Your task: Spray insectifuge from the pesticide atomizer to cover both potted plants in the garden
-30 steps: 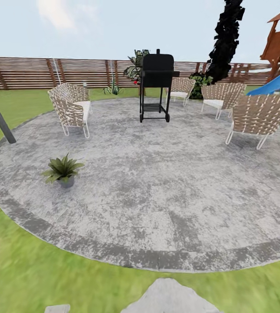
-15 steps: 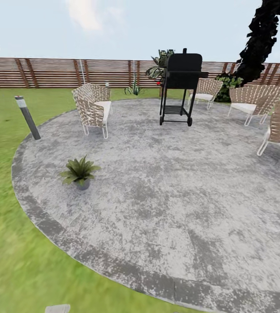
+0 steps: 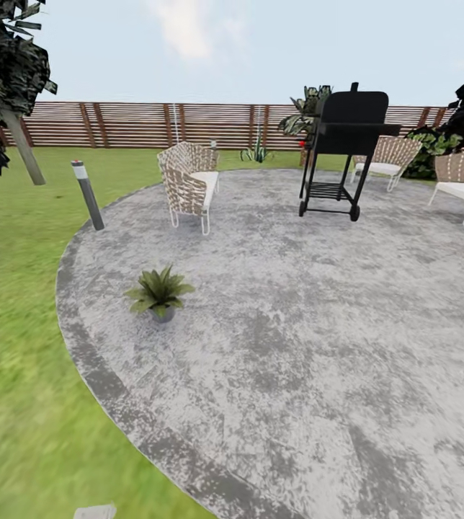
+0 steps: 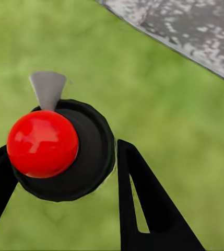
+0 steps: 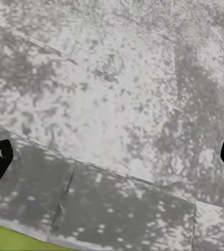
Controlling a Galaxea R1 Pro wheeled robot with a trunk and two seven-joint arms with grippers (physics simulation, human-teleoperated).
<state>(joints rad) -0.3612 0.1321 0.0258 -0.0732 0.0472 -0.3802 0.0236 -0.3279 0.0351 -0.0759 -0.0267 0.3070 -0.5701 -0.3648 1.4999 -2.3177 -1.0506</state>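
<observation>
In the left wrist view my left gripper (image 4: 65, 151) is shut on the pesticide atomizer (image 4: 59, 151), seen from above as a dark round body with a red top and a grey nozzle, held over the lawn beside the patio's rim. One potted plant (image 3: 158, 292), a low green rosette in a grey pot, stands on the round grey patio (image 3: 297, 324) near its left edge. The second potted plant is out of view. My right gripper (image 5: 113, 157) is open above the patio paving, with nothing between its fingers.
A grey bollard lamp (image 3: 88, 194) stands at the patio's left edge. Woven chairs (image 3: 187, 184), a black grill (image 3: 340, 151) and the brown slatted fence (image 3: 153, 124) lie beyond. A dark tree (image 3: 1, 79) is at the far left. Lawn (image 3: 23, 346) borders the patio.
The whole head view has shifted right, so the camera has turned left: the plant, lamp, chairs and grill sit further right in the picture, and the stepping stone has left the bottom edge.
</observation>
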